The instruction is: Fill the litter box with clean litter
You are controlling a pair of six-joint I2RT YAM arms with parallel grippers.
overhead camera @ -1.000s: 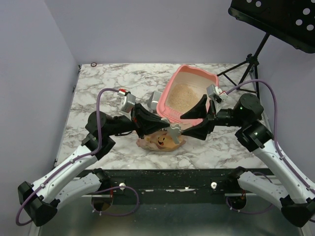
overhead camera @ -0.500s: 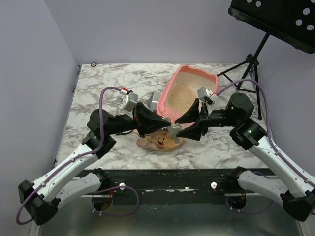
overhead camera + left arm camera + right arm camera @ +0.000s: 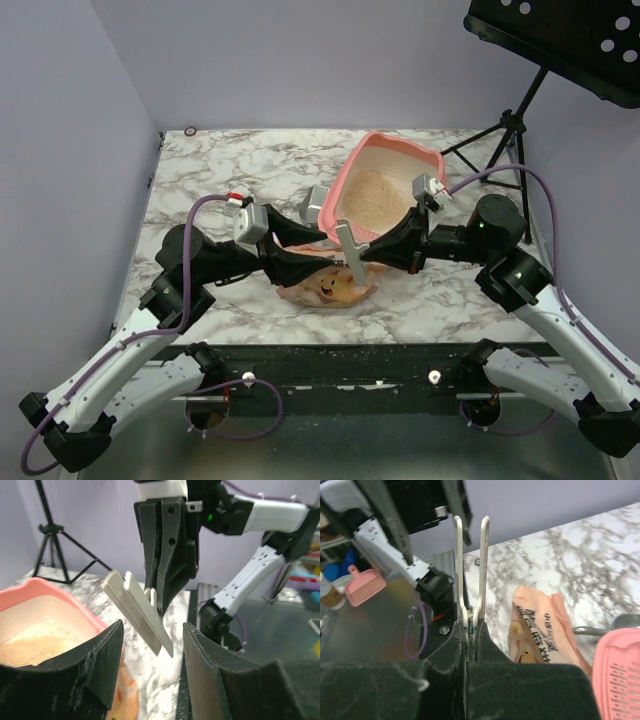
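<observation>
The pink litter box point(image 3: 352, 170) stands at the back right of the marble table, with beige litter point(image 3: 375, 190) covering its floor; it also shows as the litter box point(image 3: 75, 611) at the left of the left wrist view. A white spring clip point(image 3: 347, 245) hangs above the orange cat-face bag point(image 3: 325, 287). My right gripper point(image 3: 469, 627) is shut on the clip point(image 3: 484, 565) at its hinge end. My left gripper point(image 3: 152, 630) is open just left of the clip point(image 3: 140, 611), with the clip's arms pointing into the gap between its fingers and touching neither.
A grey metal scoop point(image 3: 316, 205) lies beside the box's near-left wall. A music stand tripod point(image 3: 500, 135) stands at the table's back right corner. The bag point(image 3: 540, 625) lies flat near the front edge.
My right gripper has closed on the clip. My left gripper has let go of it, opened and drawn back to the left. The clip now stands more upright above the bag.
</observation>
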